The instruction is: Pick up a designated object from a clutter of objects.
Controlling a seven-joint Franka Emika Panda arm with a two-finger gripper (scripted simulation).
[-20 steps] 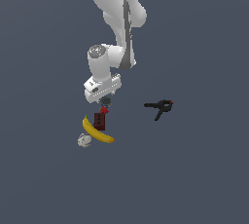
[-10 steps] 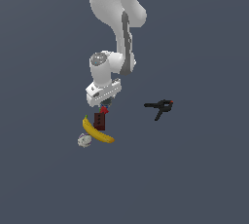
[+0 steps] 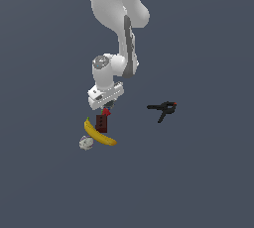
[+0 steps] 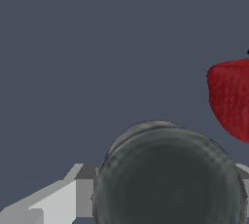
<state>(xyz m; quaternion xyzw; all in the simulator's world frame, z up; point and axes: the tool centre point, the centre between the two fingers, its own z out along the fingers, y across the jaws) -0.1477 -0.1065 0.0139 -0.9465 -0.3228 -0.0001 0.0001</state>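
Grey floor (image 3: 208, 182) fills both views, with a white robot arm (image 3: 116, 14) seen reaching down from above in the exterior view. The gripper (image 3: 105, 106) is lowered over a small cluster of objects. Directly under it, a dark red-brown block (image 3: 102, 122) is seen standing upright, with a small red strawberry-like piece (image 3: 106, 112) at its top edge, just below the gripper. A yellow banana (image 3: 99, 134) is laid beside the block, touching or nearly touching its base, and a whitish lump (image 3: 86, 143) is placed just beside the banana's end, toward the exterior view's left. A black clamp (image 3: 162, 108) with orange tips is set well apart, toward the exterior view's right. In the wrist view, a round can (image 4: 168, 177) with a dark grey top is shown very close to the camera, flanked by pale gripper fingers (image 4: 58, 201) on either side; whether they are pressed against it cannot be told. The red piece (image 4: 231, 99) is seen near the can.
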